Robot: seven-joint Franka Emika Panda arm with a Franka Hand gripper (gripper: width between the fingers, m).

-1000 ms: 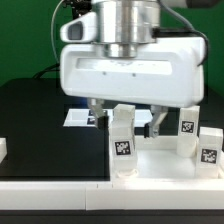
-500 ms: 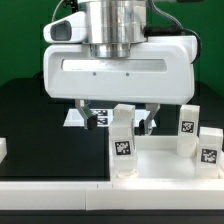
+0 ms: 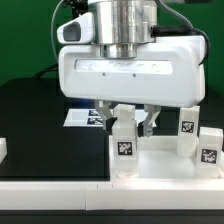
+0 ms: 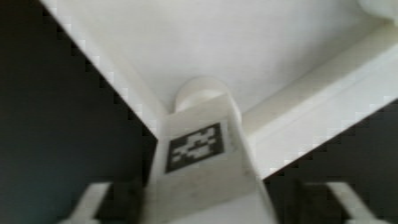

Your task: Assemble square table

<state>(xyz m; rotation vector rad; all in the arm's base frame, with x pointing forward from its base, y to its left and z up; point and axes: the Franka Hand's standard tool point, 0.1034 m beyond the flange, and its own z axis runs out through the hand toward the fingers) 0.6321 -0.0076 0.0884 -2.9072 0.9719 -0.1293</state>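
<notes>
The square table's white tray-like top [image 3: 165,168] lies at the exterior view's right. A white tagged leg [image 3: 122,148] stands upright at its near corner. My gripper [image 3: 127,123] hangs right over this leg, one finger on each side of its upper end. In the wrist view the leg [image 4: 201,150] runs between my fingers [image 4: 93,205], with a dark gap on one side, so the jaws are open and straddle it with one finger touching. Two more tagged legs [image 3: 187,125] [image 3: 209,150] stand on the top's far right. The top [image 4: 302,50] fills only part of the wrist view's background.
The marker board [image 3: 78,117] lies flat on the black mat behind my gripper. A small white piece [image 3: 3,148] pokes in at the exterior view's left edge. A white strip [image 3: 50,198] runs along the front of the table.
My gripper swung to the exterior view's left, then came back right over the corner leg. Its fingers have drawn closer together around the leg's top.
</notes>
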